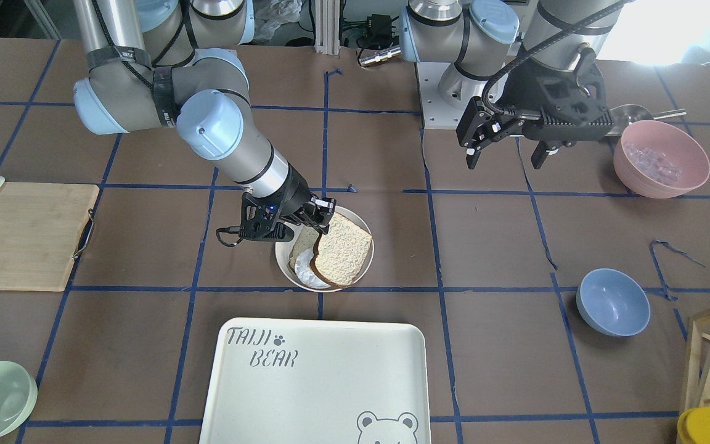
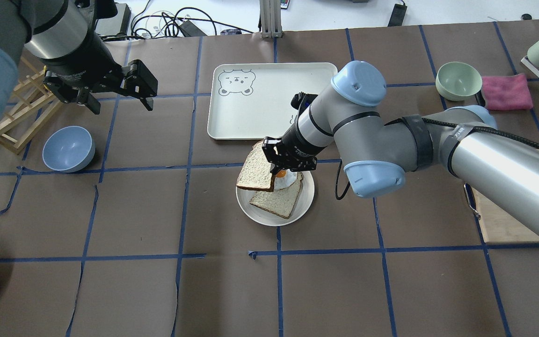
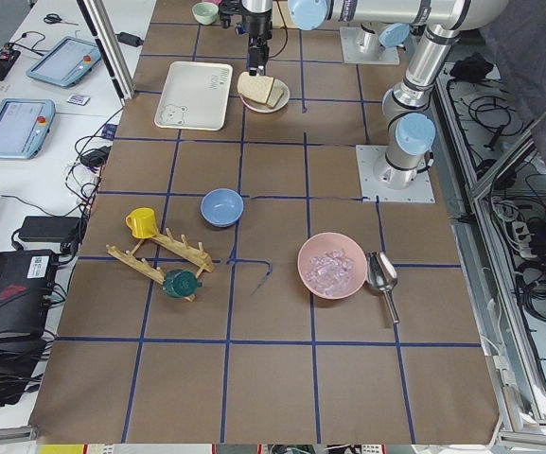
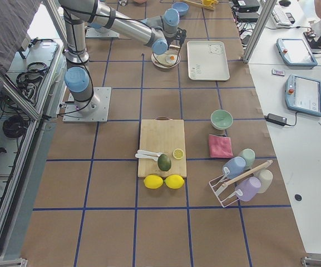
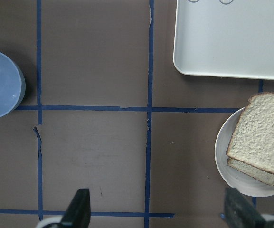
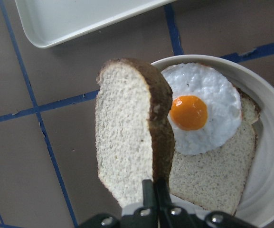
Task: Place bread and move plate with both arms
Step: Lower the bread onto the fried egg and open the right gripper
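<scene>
My right gripper (image 2: pixel 276 164) is shut on the bread (image 2: pixel 256 171), a slice with a dark brown crust, pinched by its edge. It holds the slice tilted over the far-left rim of the plate (image 2: pixel 251 213). The wrist view shows the shut fingertips (image 6: pixel 152 183) on the bread (image 6: pixel 122 152), beside a fried egg (image 6: pixel 198 111) that lies on a second slice in the plate (image 6: pixel 269 190). The front view shows the bread (image 1: pixel 342 250) over the plate (image 1: pixel 281 262). My left gripper (image 2: pixel 122 106) is open and empty, well above the table to my left, on the right as seen from the front (image 1: pixel 506 161).
The white TAIJI BEAR tray (image 2: pixel 269 100) lies just beyond the plate. A blue bowl (image 2: pixel 68 149) and a wooden rack (image 2: pixel 17 117) are at the left. A green bowl (image 2: pixel 458 80) and pink cloth (image 2: pixel 506 91) are at the far right. A cutting board (image 1: pixel 22 234) is on my right.
</scene>
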Motion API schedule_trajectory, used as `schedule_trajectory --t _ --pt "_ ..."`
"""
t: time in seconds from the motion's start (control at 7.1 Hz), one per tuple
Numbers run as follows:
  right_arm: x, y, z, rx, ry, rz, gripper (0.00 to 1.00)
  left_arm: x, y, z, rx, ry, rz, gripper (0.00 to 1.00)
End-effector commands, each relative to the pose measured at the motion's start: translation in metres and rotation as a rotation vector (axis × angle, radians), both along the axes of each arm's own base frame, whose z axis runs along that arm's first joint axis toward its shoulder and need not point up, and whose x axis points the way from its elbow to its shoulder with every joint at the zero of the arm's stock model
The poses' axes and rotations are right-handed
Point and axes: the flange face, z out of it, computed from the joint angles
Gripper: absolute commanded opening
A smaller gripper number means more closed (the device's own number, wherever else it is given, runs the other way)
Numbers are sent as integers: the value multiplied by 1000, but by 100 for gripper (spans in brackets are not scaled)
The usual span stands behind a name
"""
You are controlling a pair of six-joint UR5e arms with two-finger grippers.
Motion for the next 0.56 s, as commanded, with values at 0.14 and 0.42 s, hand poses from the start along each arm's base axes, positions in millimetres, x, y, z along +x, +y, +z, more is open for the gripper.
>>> schedule_trajectory --t 0.14,0.42 --pt "-9 24 -20 27 16 -29 0 0 0 -1 2 -1 0 100" --pt "-14 24 -21 15 19 -10 0 0 1 1 -3 -2 0 100"
